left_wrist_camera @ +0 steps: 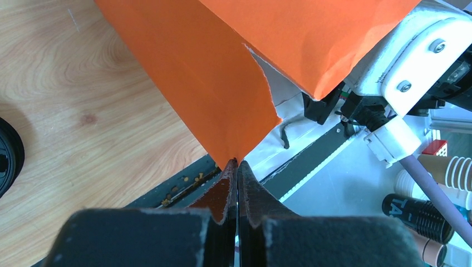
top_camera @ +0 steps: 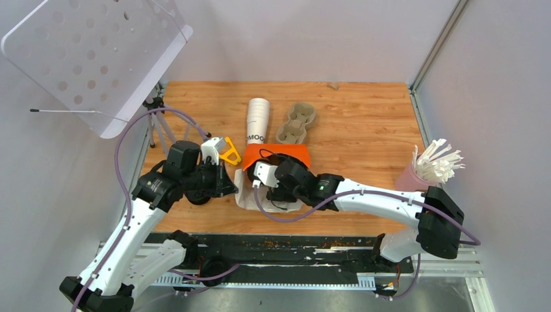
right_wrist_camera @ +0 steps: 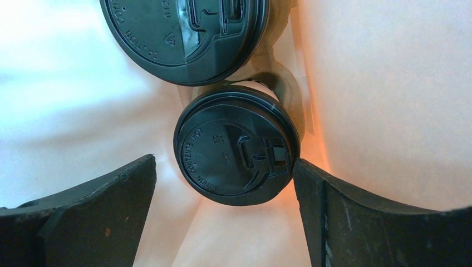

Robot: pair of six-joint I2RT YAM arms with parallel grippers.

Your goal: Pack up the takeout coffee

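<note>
The left gripper (left_wrist_camera: 237, 167) is pinching the bag (left_wrist_camera: 211, 83) at its rim, jaws pressed together on the orange paper. The right gripper (right_wrist_camera: 224, 162) is hanging inside the bag with jaws spread and holding nothing. The coffee (right_wrist_camera: 236, 147) is standing deeper in the bag directly below it, lid facing the jaws and axis running straight away from them, beside a second lidded cup (right_wrist_camera: 183, 33), so the right arm is lying nearer

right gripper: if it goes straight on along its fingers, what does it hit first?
The nearer black lid inside the bag, between the right gripper's open fingers; a second black lid sits beyond. Gap to it is unclear from this view.
</note>
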